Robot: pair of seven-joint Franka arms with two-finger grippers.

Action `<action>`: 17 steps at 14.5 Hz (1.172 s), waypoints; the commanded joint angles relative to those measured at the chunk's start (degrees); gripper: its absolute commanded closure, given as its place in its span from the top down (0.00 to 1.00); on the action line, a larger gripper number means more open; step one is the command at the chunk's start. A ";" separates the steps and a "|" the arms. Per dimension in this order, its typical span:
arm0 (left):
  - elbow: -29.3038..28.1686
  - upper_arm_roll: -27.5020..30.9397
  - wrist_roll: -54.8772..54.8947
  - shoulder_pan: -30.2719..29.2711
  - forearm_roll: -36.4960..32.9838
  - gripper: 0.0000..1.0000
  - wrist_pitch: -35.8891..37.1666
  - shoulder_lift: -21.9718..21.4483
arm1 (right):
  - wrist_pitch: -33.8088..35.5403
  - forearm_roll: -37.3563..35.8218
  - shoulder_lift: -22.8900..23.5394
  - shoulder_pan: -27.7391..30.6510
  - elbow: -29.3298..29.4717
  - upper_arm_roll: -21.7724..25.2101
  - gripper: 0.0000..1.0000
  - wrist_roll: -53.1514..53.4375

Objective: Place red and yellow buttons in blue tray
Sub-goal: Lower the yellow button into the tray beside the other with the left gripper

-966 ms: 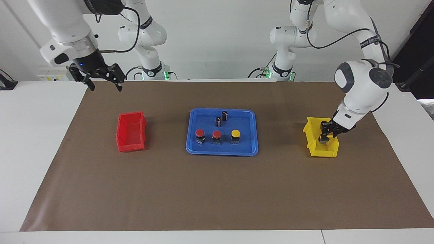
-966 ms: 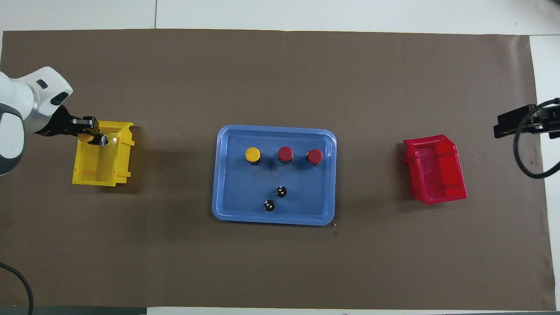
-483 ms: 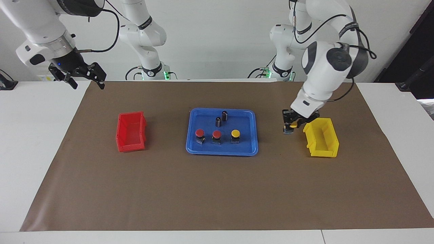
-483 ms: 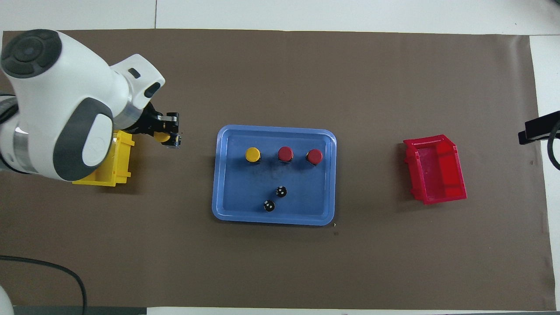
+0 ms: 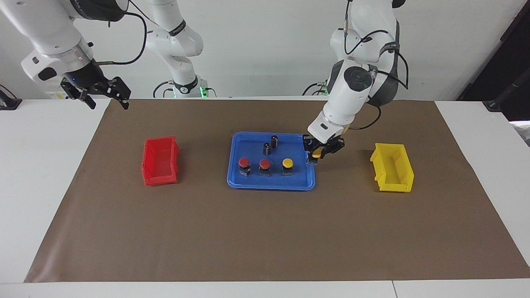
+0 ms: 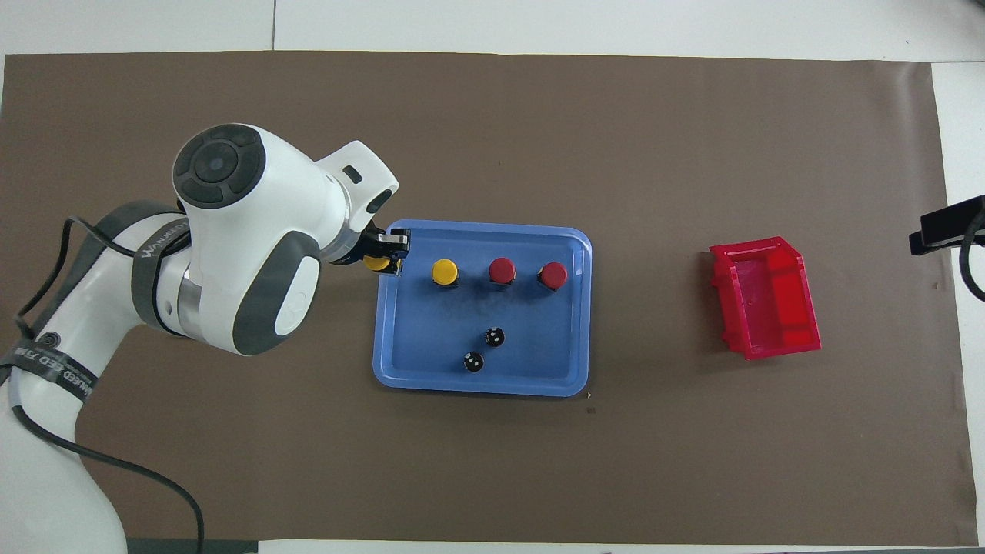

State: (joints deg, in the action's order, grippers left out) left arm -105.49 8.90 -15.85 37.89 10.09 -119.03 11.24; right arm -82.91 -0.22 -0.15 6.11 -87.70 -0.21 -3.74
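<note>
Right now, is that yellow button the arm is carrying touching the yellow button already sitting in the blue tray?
Apart. The overhead view shows blue floor between the carried yellow button, in the left tool, and the seated yellow button.

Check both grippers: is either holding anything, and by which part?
The left gripper is shut on a yellow button, fingers at its opposite sides, over the blue tray's edge. The right gripper is open, holding nothing.

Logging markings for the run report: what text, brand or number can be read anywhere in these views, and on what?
"WANNEED" or similar, partly legible: on the grey band of the left arm in the overhead view.
A second print and a spiral logo: on the band lower on that arm, too small to read.
Print on the arm's black band in the facing view: unreadable.
Tray, bins, buttons: no text visible.
</note>
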 commanded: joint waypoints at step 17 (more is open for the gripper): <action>-7.00 1.21 -3.93 3.95 1.16 0.01 -9.99 2.64 | 0.02 -0.39 -0.90 0.04 -0.80 -1.02 1.00 -0.21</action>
State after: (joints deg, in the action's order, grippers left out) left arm -110.51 9.17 -19.41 40.94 10.29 -126.58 14.41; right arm -82.91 -0.22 -0.20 5.82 -87.70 -0.77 -3.74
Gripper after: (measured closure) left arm 0.590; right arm 0.000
